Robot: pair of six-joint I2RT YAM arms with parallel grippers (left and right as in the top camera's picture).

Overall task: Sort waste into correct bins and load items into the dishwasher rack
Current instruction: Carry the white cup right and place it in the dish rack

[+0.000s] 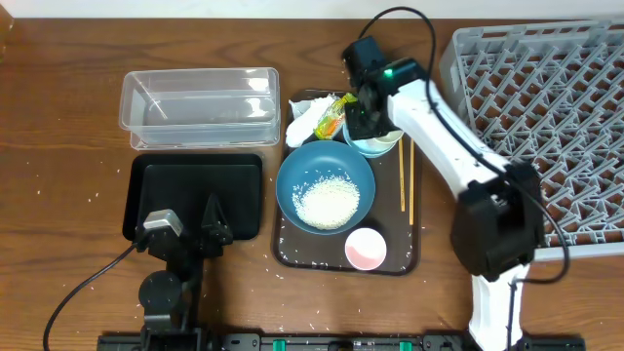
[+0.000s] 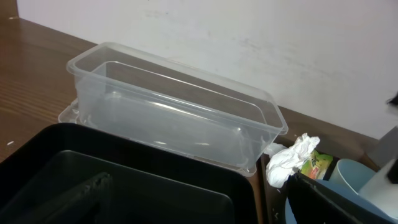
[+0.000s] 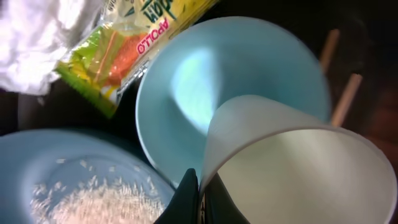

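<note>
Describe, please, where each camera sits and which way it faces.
Overhead: above the table, looking down; left arm and right arm show.
Left wrist: low over the black tray, facing the clear tub; open tool visible at the bottom edge.
Right wrist: above the white cup and small bowl; the right tool pinches the cup's rim.
Shared: all see the snack wrapper.

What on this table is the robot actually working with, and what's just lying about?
Part of the job: tissue, snack wrapper, rice, dark-blue bowl, light-blue bowl, white cup, pink cup, chopsticks, clear tub, black bin, grey rack.
Just lying about: brown serving tray, black cable.
</note>
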